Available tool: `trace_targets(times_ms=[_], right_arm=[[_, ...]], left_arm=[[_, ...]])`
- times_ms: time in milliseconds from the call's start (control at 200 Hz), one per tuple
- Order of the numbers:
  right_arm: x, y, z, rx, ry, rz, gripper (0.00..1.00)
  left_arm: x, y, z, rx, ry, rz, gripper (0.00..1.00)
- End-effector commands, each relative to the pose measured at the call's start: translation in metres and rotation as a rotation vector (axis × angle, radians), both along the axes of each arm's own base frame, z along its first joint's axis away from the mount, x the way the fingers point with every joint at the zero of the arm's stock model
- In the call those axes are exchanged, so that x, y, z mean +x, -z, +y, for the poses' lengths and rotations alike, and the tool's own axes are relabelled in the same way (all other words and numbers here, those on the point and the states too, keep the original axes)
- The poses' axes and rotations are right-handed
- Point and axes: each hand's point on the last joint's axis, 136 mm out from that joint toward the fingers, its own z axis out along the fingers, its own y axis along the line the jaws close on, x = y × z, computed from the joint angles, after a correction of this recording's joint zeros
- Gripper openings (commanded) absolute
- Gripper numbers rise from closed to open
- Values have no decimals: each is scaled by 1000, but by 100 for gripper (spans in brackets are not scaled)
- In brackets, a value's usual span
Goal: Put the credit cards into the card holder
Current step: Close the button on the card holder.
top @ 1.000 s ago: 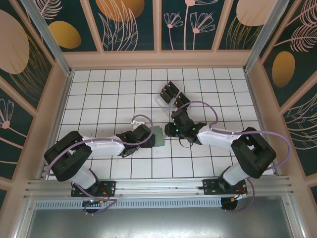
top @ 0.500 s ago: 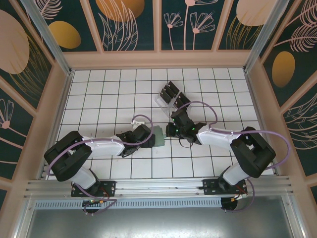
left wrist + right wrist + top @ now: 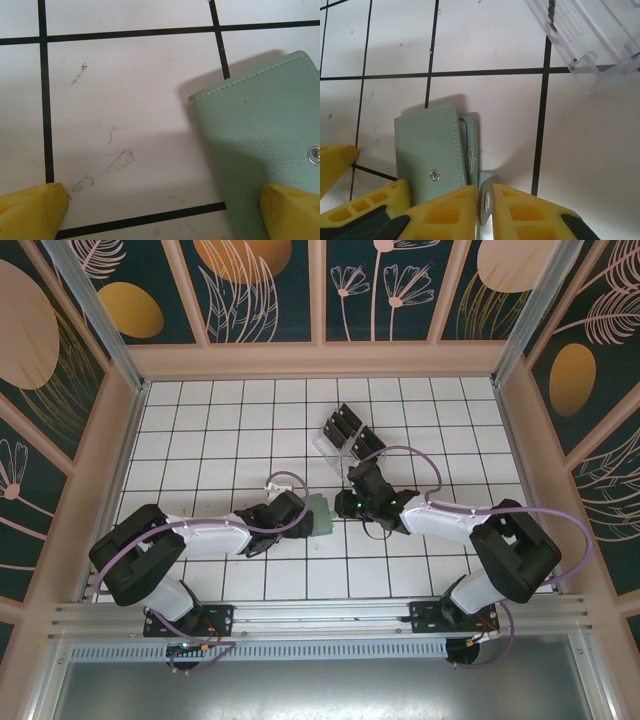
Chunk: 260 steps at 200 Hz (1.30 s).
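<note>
At the middle of the desk [image 3: 230, 430], the card holder [image 3: 430, 150] lies flat between our two arms.
We judge it light, soft and smooth enough to slide. The jaws of the right gripper [image 3: 482, 194] pinch its snap tab [image 3: 486, 179], the natural handle, while the left gripper [image 3: 160, 200] has its jaws spread wide over one corner.

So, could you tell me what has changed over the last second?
The right arm shifted slightly rightward; the right gripper pinches the tab of the card holder. The open left gripper, the holder and the clear rack stayed put.
</note>
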Motion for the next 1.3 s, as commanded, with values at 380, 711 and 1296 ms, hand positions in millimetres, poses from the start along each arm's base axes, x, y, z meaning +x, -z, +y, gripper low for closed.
trace_targets(times_ms=[380, 711, 1296], right_arm=[[1, -3, 2, 25, 3, -7, 3], [-1, -12, 15, 99, -33, -4, 0], [-9, -9, 50, 172, -97, 33, 0]], left_arm=[[-12, 24, 24, 91, -31, 65, 98], [-13, 24, 24, 89, -29, 64, 98], [-13, 26, 23, 87, -26, 66, 98]])
